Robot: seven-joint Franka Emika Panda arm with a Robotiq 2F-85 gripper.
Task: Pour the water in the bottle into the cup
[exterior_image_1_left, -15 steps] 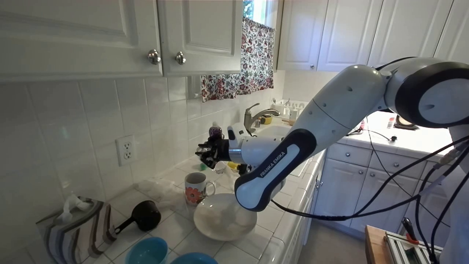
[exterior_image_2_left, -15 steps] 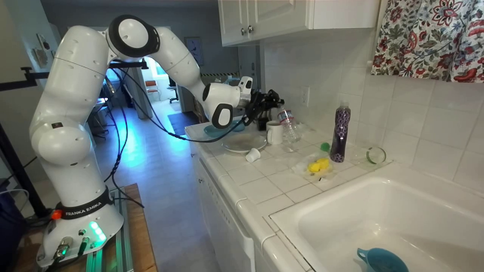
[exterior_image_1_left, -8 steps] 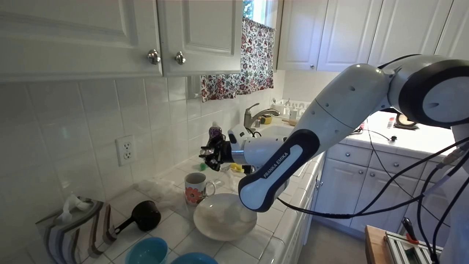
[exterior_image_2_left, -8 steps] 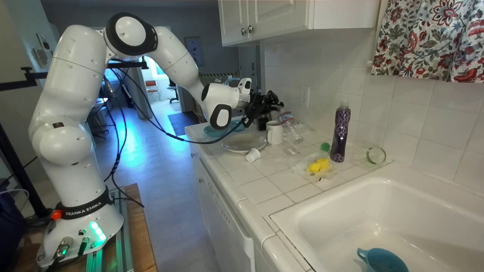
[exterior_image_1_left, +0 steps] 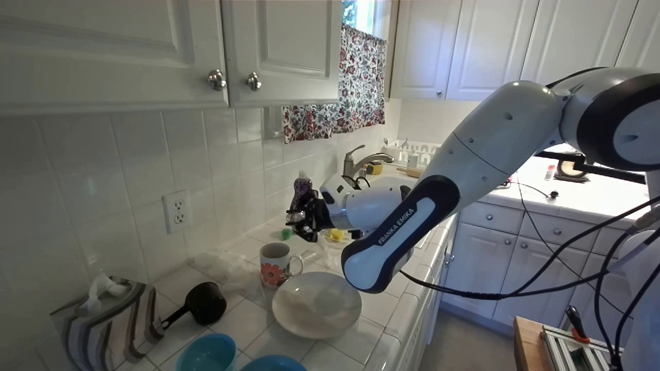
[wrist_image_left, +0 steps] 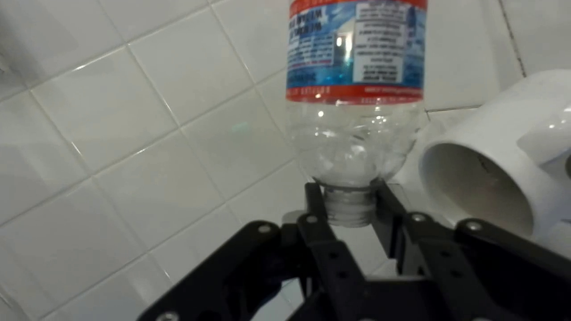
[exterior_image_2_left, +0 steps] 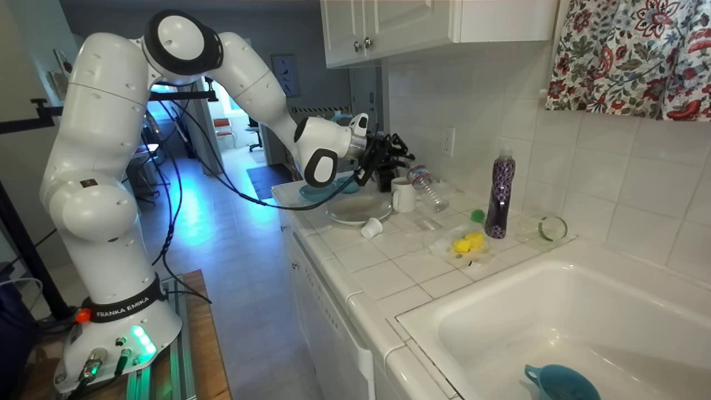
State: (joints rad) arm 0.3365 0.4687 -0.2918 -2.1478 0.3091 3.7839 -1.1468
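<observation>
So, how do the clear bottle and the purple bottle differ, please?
The clear bottle is transparent, with a red and blue label; the purple bottle is dark and patterned. The clear bottle is tilted, gripped by the pincer; the purple bottle stands upright on the counter. Both narrow towards one end.

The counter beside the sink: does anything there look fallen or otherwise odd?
Yes: in an exterior view, a small white cup near the wide bowl and a clear glass near the sink both appear to lie on their sides, unlike the upright mug.
</observation>
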